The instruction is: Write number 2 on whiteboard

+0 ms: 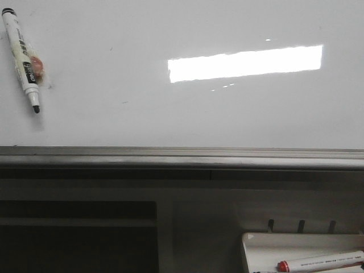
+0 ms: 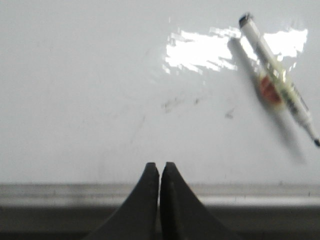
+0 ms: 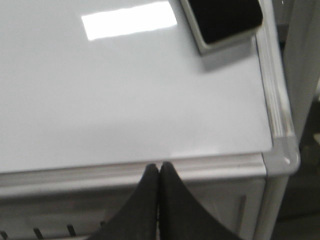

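Whiteboard (image 1: 114,125) lies blank; number 2 is not yet written. Eraser (image 3: 222,20) rests at its corner, black marker (image 1: 23,57) uncapped at far left, ready for pickup. Left gripper (image 2: 159,170) and right gripper (image 3: 159,170) are closed, holding nothing.

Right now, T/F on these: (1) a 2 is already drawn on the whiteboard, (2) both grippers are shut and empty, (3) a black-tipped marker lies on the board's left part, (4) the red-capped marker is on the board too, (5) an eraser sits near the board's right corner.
1. False. The whiteboard shows only faint smudges and a light reflection; no digit.
2. True. The left gripper and right gripper both have fingers pressed together with nothing between them.
3. True. The black-tipped marker lies there, uncapped.
4. False. The red-capped marker rests in the small white tray below the rail.
5. True. The eraser sits there.
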Tool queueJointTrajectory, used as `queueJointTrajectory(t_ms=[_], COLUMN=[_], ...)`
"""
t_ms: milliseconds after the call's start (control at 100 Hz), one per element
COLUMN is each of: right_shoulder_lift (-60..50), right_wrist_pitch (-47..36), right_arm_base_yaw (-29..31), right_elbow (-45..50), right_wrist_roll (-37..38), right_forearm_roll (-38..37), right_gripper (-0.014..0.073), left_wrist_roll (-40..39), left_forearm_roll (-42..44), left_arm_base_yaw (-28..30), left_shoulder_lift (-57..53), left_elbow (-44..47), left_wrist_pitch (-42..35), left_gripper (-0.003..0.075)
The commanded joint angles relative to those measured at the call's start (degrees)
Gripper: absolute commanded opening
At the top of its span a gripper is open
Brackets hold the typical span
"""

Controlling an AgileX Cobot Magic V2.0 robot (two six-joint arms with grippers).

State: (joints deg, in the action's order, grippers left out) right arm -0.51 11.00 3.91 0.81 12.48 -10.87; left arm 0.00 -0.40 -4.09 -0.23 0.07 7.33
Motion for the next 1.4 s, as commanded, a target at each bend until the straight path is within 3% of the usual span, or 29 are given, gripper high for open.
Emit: queueJointTrajectory(t_ms=[0,410,700,930,1060,1280,1390], right_shoulder_lift=[-1.15,-1.15,-1.15,-1.15,-1.15,5.89,13.11], right_wrist_pitch=[-9.73,-14.62,-28.11,-28.39,-18.82,6.09,15.77], right_arm_base_yaw=[0.25,0.25,0.25,0.25,0.25,0.25,0.25], right_elbow=[1.48,1.48,1.38,1.38,-1.64,-14.49,-20.60], right_wrist_roll=[-0.56,-0.56,-0.56,1.02,12.63,13.09,13.09], right_forearm_roll=[-0.96,-5.60,-5.60,-4.47,2.27,0.60,0.17], right_gripper=[-0.0060,-0.0060,-0.0060,-0.0060,-0.0060,-0.0060,-0.0060], left_wrist_roll=[-0.42,-0.42,-0.42,-0.42,-0.50,0.00,0.00], left_forearm_roll=[-1.11,-1.11,-1.12,-3.37,-6.96,5.60,6.26], left_arm_base_yaw=[0.16,0.16,0.16,0.03,0.03,0.03,0.03], left_shoulder_lift=[-1.53,-1.53,-1.53,-1.53,-1.30,7.20,13.20], left_elbow=[0.59,0.59,0.59,0.25,-4.94,-22.36,-25.79], left_wrist_pitch=[-11.18,-14.00,-13.85,-13.75,-10.27,13.49,14.79], left_gripper=[-0.0020,-0.0020,-0.0020,-0.0020,-0.0021,-0.0020,-0.0020])
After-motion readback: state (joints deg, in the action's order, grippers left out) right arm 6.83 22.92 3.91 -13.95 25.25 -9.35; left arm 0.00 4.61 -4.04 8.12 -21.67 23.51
